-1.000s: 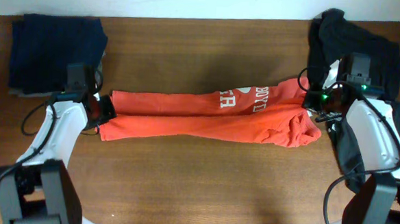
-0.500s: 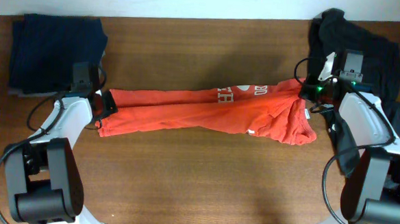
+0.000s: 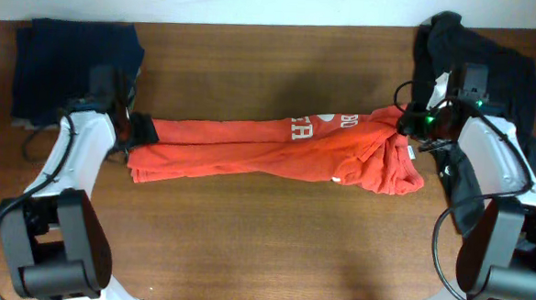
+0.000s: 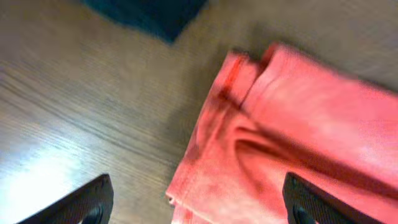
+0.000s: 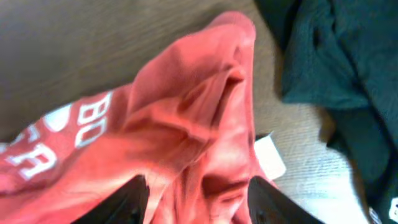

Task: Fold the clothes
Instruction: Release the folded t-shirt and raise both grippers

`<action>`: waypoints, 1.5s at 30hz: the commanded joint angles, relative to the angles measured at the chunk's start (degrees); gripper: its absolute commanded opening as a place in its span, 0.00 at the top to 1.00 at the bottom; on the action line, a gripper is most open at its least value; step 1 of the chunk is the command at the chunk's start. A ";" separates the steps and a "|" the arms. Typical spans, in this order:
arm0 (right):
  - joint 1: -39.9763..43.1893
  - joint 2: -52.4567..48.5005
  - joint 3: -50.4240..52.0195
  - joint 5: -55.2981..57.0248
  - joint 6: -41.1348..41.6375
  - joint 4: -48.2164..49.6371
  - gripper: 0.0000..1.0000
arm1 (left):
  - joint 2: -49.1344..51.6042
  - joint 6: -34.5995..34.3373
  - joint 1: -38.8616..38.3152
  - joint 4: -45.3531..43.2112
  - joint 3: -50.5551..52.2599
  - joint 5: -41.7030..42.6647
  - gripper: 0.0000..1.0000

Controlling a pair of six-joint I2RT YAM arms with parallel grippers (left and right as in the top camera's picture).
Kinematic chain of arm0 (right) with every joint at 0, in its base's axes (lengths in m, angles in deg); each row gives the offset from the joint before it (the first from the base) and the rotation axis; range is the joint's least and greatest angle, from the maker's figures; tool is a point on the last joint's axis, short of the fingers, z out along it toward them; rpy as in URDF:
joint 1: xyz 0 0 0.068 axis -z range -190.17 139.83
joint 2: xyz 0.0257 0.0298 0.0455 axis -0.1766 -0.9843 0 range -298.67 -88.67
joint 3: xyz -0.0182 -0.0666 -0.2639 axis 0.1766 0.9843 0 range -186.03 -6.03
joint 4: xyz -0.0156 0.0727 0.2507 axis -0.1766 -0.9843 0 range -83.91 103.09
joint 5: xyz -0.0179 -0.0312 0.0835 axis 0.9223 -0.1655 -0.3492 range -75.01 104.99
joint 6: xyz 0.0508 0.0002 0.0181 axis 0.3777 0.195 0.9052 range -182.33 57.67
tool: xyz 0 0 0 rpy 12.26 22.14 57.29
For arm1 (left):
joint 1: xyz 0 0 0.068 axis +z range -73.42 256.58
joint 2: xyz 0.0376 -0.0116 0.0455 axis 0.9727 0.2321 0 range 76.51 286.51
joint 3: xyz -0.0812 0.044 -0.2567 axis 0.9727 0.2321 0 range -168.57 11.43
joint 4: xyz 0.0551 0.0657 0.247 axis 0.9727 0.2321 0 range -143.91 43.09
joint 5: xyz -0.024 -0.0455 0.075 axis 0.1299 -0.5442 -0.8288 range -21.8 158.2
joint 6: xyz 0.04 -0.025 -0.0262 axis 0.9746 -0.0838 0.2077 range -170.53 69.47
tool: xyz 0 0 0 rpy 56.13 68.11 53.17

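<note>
An orange-red shirt with white letters lies folded into a long band across the table. My left gripper hovers at its left end. In the left wrist view its fingers stand wide apart and open, and the shirt's corner lies loose below them. My right gripper is at the shirt's bunched right end. In the right wrist view this gripper is open, with slack folds of the shirt lying between its two fingers.
A folded stack of navy clothes sits at the back left, close behind my left arm. At the back right a heap of dark garments runs down under my right arm. Bare wooden table stretches in front of the shirt.
Both grippers were shut on the shirt's ends and have now opened, letting it go. The shirt was carried slightly toward the back and now rests slack.
</note>
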 commanded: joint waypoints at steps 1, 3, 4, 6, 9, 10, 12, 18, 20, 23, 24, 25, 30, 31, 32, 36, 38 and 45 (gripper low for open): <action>-0.07 1.53 -7.30 -2.64 -5.05 -8.17 0.41 | -0.07 6.45 0.28 2.67 -2.45 6.95 0.07; -0.04 1.53 -8.59 -2.62 -6.34 -11.61 0.40 | 0.68 7.76 0.31 4.42 -2.38 7.28 0.07; -0.04 1.53 -8.68 -2.64 -6.78 -12.28 0.40 | 0.85 7.85 0.31 4.94 -2.38 7.26 0.07; -0.07 1.51 -8.66 -2.64 -7.54 -13.84 0.39 | 1.73 9.16 0.31 6.25 -2.38 7.28 0.07; -0.07 1.51 -8.66 -2.64 -7.56 -14.67 0.39 | 2.97 10.84 0.42 7.19 -2.38 7.30 0.07; -0.07 1.51 -8.66 -2.64 -7.56 -14.78 0.38 | 3.50 11.08 0.57 7.28 -2.38 7.23 0.07; -0.11 1.51 -8.66 -2.67 -7.56 -14.82 0.39 | 4.83 11.69 1.29 7.17 -2.38 7.30 0.07; -0.11 1.51 -8.66 -3.15 -7.54 -14.69 0.39 | 11.15 14.69 4.31 0.94 -2.38 14.45 0.08; -0.11 1.51 -8.66 -3.30 -7.54 -14.69 0.39 | 11.76 15.65 4.28 -0.57 -2.38 16.44 0.07; -0.11 1.53 -8.66 -3.32 -7.52 -14.80 0.39 | 13.03 17.51 4.13 -2.97 -2.38 22.03 0.08; -0.11 1.53 -8.66 -3.43 -7.52 -14.80 0.39 | 13.66 17.53 4.13 -3.13 -2.38 22.49 0.10; -0.11 1.51 -8.66 -3.54 -7.52 -14.80 0.39 | 13.99 17.55 4.13 -3.15 -2.38 22.49 0.11; -0.11 1.51 -8.66 -3.72 -7.52 -14.47 0.39 | 17.68 17.64 4.13 -2.93 -2.38 23.54 0.46; -0.11 1.53 -8.66 -3.72 -7.52 -14.49 0.39 | 18.14 17.62 4.13 -2.91 -2.38 24.06 0.62; -0.11 1.51 -8.66 -3.72 -7.52 -14.49 0.39 | 18.27 17.64 4.13 -2.93 -2.38 24.50 0.69; -0.11 1.51 -8.66 -3.72 -7.52 -14.51 0.39 | 18.27 17.64 4.13 -2.62 -2.38 26.38 0.99; -0.11 1.51 -8.66 -3.72 -7.52 -14.53 0.39 | 18.05 17.64 4.28 -1.57 -2.54 26.32 0.99; -0.11 1.51 -8.66 -3.72 -7.54 -14.53 0.39 | 13.35 18.71 9.57 4.59 -6.75 25.70 0.99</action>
